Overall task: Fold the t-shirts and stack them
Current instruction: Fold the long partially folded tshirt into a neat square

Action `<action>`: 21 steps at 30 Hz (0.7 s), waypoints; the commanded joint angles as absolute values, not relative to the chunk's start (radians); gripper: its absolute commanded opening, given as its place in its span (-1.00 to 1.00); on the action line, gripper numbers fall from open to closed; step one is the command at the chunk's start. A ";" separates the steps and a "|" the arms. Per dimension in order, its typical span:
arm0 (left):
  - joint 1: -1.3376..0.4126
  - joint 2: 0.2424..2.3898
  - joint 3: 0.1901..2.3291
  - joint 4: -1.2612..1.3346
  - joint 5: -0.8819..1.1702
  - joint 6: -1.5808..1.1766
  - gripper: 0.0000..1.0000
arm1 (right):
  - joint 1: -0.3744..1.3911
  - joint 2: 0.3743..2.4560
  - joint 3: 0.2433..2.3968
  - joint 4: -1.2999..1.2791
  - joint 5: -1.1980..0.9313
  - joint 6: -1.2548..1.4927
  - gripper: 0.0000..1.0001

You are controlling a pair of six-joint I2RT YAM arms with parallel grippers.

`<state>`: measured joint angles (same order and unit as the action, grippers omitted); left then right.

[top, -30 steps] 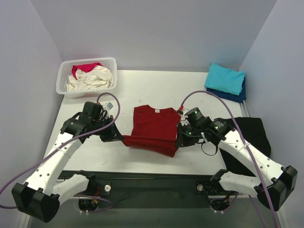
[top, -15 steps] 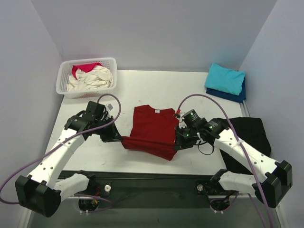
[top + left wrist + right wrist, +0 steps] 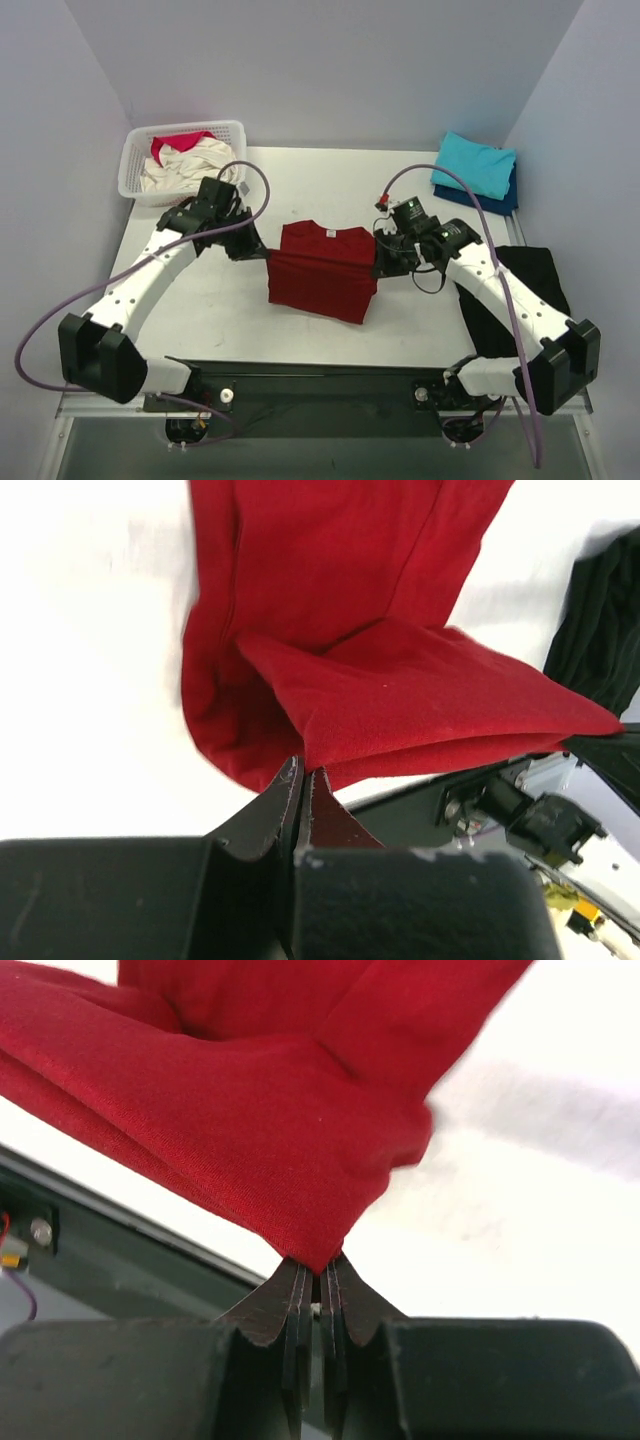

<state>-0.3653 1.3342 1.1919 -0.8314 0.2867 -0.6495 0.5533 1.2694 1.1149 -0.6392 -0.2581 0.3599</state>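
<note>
Shirts first, from the top camera. I see the dark red t-shirt (image 3: 322, 272) in the middle of the white table (image 3: 300, 185), between my two arms. Its near part is lifted up and doubled over the rest. My left gripper (image 3: 262, 254) is at its left edge and my right gripper (image 3: 380, 268) is at its right edge. The turquoise t-shirt (image 3: 475, 162) lies folded at the far right corner, on top of the navy blue t-shirt (image 3: 503, 204). At the far left stands the white basket (image 3: 131, 172), with the cream t-shirt (image 3: 192, 166) and the pink-red t-shirt (image 3: 176, 144) bunched up inside. A black cloth (image 3: 530, 275) lies at the right edge of the table, partly under my right arm.

From the left wrist camera, the two fingers are pressed tight together and they pinch a corner of the dark red t-shirt. The cloth spreads out from the tips in a folded flap, above the rest of it on the table.

From the right wrist camera, the fingers are squeezed together too, with a red corner caught between the tips. The cloth rises away from them in a thick fold.
</note>
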 commanded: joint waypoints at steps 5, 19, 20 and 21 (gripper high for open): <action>-0.357 1.621 1.377 -0.712 0.222 -0.577 -1.00 | 0.471 1.462 1.226 -0.621 -0.180 0.328 -1.00; -0.321 1.891 1.660 -0.634 0.268 -0.542 -1.00 | 0.414 1.718 1.477 -0.535 -0.175 0.340 -1.00; -0.311 1.894 1.686 -0.634 0.281 -0.541 -1.00 | 0.410 1.712 1.479 -0.535 -0.176 0.341 -1.00; -0.296 1.902 1.701 -0.632 0.308 -0.540 -1.00 | 0.402 1.712 1.482 -0.535 -0.176 0.338 -1.00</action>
<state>-0.3336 1.9446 1.6169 -0.6865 0.2577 -0.5644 0.4244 1.7756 1.4353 -0.5163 -0.1993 0.3496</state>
